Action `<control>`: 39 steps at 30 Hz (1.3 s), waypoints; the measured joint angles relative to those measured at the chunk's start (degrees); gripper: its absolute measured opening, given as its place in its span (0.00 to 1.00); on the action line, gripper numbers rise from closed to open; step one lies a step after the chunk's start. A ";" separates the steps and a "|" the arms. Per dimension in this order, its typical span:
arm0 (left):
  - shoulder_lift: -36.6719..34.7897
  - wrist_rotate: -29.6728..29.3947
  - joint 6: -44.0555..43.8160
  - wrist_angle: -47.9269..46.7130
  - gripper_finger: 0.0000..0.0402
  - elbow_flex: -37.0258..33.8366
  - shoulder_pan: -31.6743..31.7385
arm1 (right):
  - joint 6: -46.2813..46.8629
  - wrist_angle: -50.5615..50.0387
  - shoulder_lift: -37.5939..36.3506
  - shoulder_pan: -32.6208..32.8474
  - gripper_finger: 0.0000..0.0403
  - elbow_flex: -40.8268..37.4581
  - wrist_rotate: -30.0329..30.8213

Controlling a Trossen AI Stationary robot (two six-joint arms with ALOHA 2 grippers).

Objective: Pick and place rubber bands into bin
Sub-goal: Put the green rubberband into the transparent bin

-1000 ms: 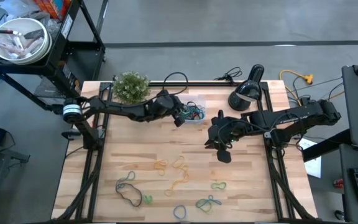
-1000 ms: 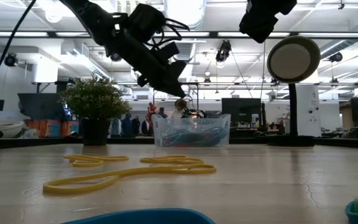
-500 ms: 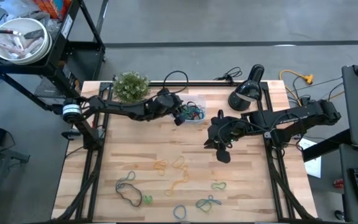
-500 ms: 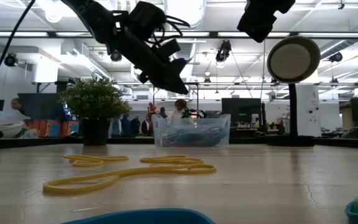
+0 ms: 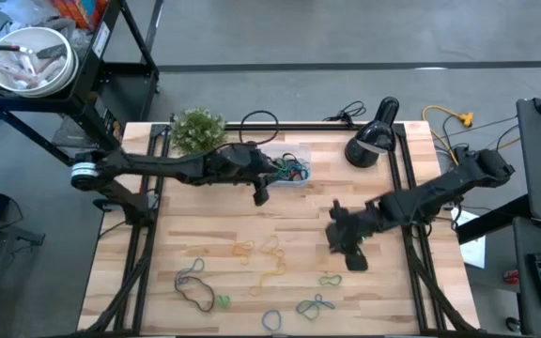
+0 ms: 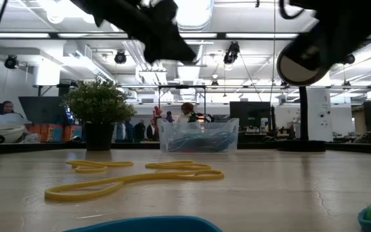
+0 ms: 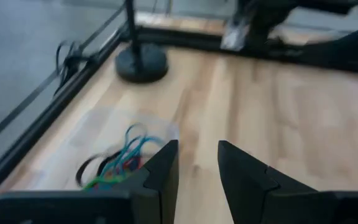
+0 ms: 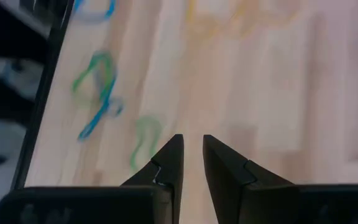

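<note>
- The rubber bands [image 5: 269, 265] are lying scattered on the worktop's [image 5: 205, 221] near half; some are sitting inside the bin [image 5: 292, 167] at the far edge.
- The left tool [image 5: 260, 194] is hovering just near-left of the bin, fingers slightly apart, seemingly empty.
- The right tool [image 5: 355, 262] is hanging over the green band [image 5: 331, 279], fingers narrowly apart.

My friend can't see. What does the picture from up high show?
Two dark robot arms reach over a wooden table. The left gripper hangs beside the clear bin, and the right gripper is above coloured rubber bands.
</note>
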 joint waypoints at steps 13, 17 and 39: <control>-11.26 -0.07 1.04 -0.22 0.24 -0.52 -5.58 | 9.12 8.48 3.44 8.75 0.14 -6.86 5.24; -12.28 -0.01 0.86 -0.81 0.24 -0.60 -6.91 | 8.91 11.10 7.61 9.18 0.14 -6.82 5.28; -12.33 -0.13 -0.34 -6.44 0.24 -0.69 -10.50 | 9.33 13.83 16.24 12.86 0.14 -4.33 5.80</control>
